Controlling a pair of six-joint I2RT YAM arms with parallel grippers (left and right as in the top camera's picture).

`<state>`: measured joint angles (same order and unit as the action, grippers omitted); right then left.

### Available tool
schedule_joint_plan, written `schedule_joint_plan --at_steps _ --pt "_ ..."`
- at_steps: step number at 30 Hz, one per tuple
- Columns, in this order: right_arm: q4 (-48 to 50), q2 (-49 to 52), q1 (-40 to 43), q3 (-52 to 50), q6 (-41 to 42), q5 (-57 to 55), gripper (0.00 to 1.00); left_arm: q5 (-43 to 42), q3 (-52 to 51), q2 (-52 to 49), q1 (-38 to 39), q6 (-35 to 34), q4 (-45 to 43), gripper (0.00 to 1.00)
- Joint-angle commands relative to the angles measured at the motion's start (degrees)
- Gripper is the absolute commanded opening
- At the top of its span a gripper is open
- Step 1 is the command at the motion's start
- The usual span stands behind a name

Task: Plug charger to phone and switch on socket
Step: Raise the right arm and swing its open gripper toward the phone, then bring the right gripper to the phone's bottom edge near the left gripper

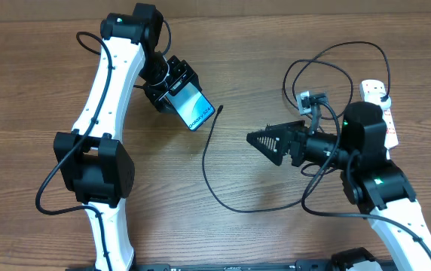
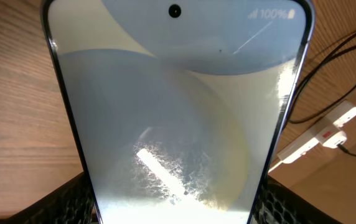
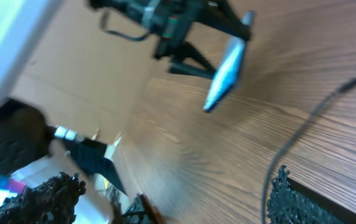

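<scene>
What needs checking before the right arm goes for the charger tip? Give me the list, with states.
1. The phone clamped in the left gripper: ok.
2. The right gripper open and empty: ok.
3. The charger tip lying free on the table: ok.
4. The charger tip seated in the phone: not ok, they are apart.
5. The phone's port turned toward the right gripper: cannot tell.
6. The socket switched on: cannot tell.

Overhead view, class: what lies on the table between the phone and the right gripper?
The charger cable: its connector tip and thin black run lie between the phone and the right gripper, clearest overhead.
</scene>
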<state>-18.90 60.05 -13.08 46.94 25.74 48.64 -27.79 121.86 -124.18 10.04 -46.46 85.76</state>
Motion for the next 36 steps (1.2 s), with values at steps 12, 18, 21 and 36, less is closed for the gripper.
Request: schedule_joint_plan --at_steps 12,18,21,36 --pt "8.2 10.6 -12.4 1.4 20.1 -26.9 0.83 -5.3 1.7 -0.2 0.4 -4.4 0.9 0.21" --pt "13.7 14.4 -15.9 1.4 25.9 -31.3 0.71 -5.4 1.7 -0.2 1.3 -4.6 1.0 0.22" --pt "15.6 15.8 -17.6 1.4 28.6 -33.8 0.71 -5.9 1.7 -0.2 1.6 -4.6 1.0 0.23" --pt "18.9 17.1 -21.5 1.4 31.3 -39.6 0.59 -7.7 1.7 -0.2 3.1 -4.6 1.0 0.22"
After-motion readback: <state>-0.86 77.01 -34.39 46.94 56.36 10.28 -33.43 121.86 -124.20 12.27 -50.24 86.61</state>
